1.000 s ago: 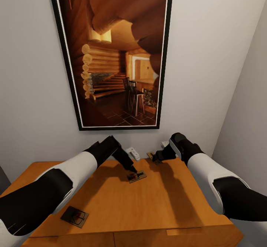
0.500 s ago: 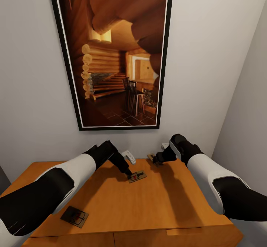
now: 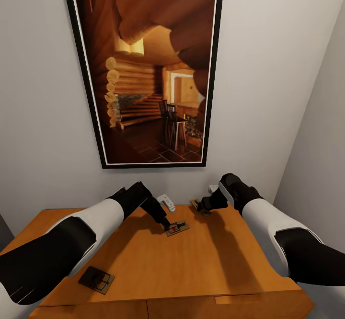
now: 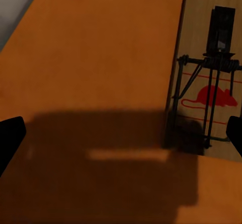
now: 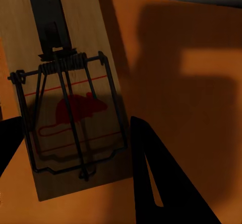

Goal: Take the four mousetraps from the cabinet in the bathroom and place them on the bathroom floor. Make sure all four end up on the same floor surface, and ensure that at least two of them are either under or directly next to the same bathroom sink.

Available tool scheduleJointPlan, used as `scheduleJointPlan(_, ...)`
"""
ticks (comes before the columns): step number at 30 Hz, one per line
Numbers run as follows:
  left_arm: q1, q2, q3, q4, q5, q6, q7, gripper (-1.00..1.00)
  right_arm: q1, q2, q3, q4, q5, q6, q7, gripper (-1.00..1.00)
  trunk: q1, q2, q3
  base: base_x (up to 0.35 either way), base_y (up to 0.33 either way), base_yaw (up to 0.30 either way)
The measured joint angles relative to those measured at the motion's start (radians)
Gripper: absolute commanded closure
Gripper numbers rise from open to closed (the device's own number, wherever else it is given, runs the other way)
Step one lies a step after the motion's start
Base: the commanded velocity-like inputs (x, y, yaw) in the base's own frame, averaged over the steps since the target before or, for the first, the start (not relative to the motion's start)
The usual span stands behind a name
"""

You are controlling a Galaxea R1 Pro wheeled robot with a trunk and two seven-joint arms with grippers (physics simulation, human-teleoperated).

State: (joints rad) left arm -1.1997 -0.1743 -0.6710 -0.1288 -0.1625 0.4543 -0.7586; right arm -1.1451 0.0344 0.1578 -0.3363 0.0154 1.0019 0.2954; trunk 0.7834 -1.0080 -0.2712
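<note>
Three mousetraps lie on or near the orange-brown cabinet top. One mousetrap rests at the middle, just beside my left gripper, which is open; the trap sits close to one fingertip. A second mousetrap is at the cabinet's back edge, held across its width between the fingers of my right gripper. A third mousetrap lies near the front left corner. The bathroom floor and the sink are out of view.
A dark-framed picture of a log cabin hangs on the grey wall directly behind the cabinet. A side wall closes in on the right. Drawer fronts show below the cabinet's front edge.
My left gripper has drawn back slightly to the left, off the middle mousetrap. The right gripper shifted a little with its trap. Nothing has moved in the last half second.
</note>
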Motion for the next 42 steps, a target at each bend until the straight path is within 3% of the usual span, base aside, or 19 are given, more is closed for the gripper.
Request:
scheduleJointPlan(16, 0.001, 0.0, -0.002, -0.024, -0.004, -0.006, -0.005, -1.0, 0.0, 0.001, 0.0, 0.002, -0.004, -0.016, 0.003, 1.0, 0.0, 0.0, 0.0, 0.0, 0.0, 0.0)
scheduleJointPlan(26, 0.002, 0.0, -0.003, -0.045, -0.006, -0.044, -0.017, -1.0, 0.0, 0.0, 0.0, 0.003, -0.004, -0.016, 0.003, 1.0, 0.0, 0.0, 0.0, 0.0, 0.0, 0.0)
scheduleJointPlan(42, 0.001, 0.0, -0.002, -0.039, -0.006, -0.112, -0.086, -1.0, 0.0, 0.0, 0.0, 0.003, -0.003, -0.016, 0.005, 1.0, 0.0, 0.0, 0.0, 0.0, 0.0, 0.0)
